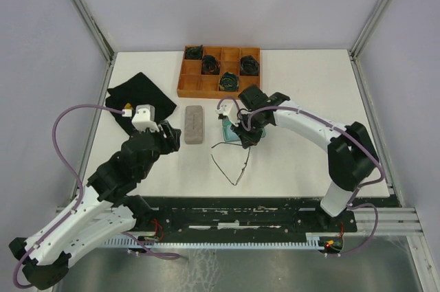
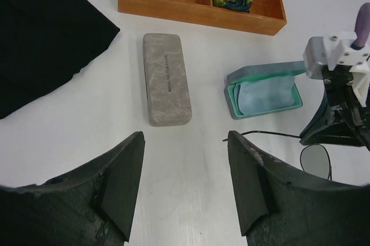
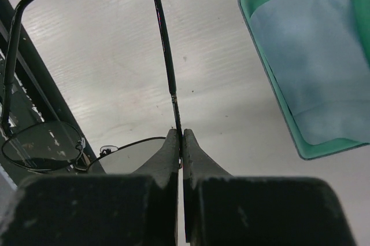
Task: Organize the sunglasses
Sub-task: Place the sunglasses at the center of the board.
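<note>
Black fingers of the right gripper (image 3: pixel 181 142) fill the bottom of its wrist view. They are pressed together on one slim arm of the thin dark wire-framed sunglasses (image 3: pixel 43 146), just by the hinge. The lenses hang to the left of the fingertips and both arms stand unfolded, pointing away. Whether the frame touches the white tabletop (image 1: pixel 289 161) I cannot tell. From above, the sunglasses sit at the middle of the tabletop, toward its near edge, just beside the open teal case lined with pale blue cloth (image 3: pixel 306 66). The step in hand looks to be getting the pair into that case. On so thin a pinch the frame may swing or twist, so a slow move suits, with the lenses brought over the cloth clear of the raised rim. Spread arms will likely not fit, so folding them seems needed. The left gripper (image 2: pixel 184 142) is spread wide, holding and touching nothing. It is aimed between the closed grey oblong fabric case (image 2: pixel 166 78) and the teal case, free to help
</note>
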Motion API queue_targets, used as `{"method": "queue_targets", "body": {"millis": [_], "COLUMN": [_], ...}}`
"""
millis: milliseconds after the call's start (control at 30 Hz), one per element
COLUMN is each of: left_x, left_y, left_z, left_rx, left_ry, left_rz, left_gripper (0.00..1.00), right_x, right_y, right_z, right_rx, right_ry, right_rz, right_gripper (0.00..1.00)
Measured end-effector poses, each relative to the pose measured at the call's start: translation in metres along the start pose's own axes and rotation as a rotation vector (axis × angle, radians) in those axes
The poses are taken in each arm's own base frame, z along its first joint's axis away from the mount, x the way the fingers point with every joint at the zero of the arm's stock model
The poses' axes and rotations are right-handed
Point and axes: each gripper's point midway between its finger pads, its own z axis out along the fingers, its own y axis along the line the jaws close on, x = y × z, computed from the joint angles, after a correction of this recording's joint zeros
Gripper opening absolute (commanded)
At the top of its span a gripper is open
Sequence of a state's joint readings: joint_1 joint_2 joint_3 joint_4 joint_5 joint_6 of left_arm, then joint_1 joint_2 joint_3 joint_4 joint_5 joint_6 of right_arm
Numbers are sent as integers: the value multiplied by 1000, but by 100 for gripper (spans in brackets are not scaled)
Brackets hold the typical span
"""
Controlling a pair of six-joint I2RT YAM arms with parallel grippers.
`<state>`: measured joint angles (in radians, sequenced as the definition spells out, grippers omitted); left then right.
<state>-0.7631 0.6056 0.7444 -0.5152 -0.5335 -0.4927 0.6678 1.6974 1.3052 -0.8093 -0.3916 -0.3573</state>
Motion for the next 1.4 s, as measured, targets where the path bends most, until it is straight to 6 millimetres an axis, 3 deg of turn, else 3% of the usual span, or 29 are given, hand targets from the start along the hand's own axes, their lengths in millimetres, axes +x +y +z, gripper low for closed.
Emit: {"method": "queue_targets", "body": {"millis": [200,333,567,700,833,1067,1200,1400], "left_x": [8,12,15,15,15,19,26,32], "left_y": [3,5,6,6,6,6,6,10], "left_z": [1,2,2,2,2,5,11,16], "left_rx": [-9,-13,-17,-17,-17,-25,-40,-72], "left_ry": [17,25,32,33,33,47,74,96], "left_rz": [11,15,20,20,19,23,40,63], "left_gripper": [67,67,67,67,67,69,71,75], "right_x": [1,10,10,4,-7,-24,-11,28], "right_y": [-7,-11,-22,-30,-39,-38,-38,-32], "right_z": [25,38,42,40,26,-33,-52,-55], "right_rx": [5,23,79,137,256,469,561,675], "right_ry": [105,164,177,156,65,-226,-340,-334], "right_rz": [-72,-92,-106,-80,-11,272,558,875], "right_gripper": [7,23,42,48,55,57,50,49]}}
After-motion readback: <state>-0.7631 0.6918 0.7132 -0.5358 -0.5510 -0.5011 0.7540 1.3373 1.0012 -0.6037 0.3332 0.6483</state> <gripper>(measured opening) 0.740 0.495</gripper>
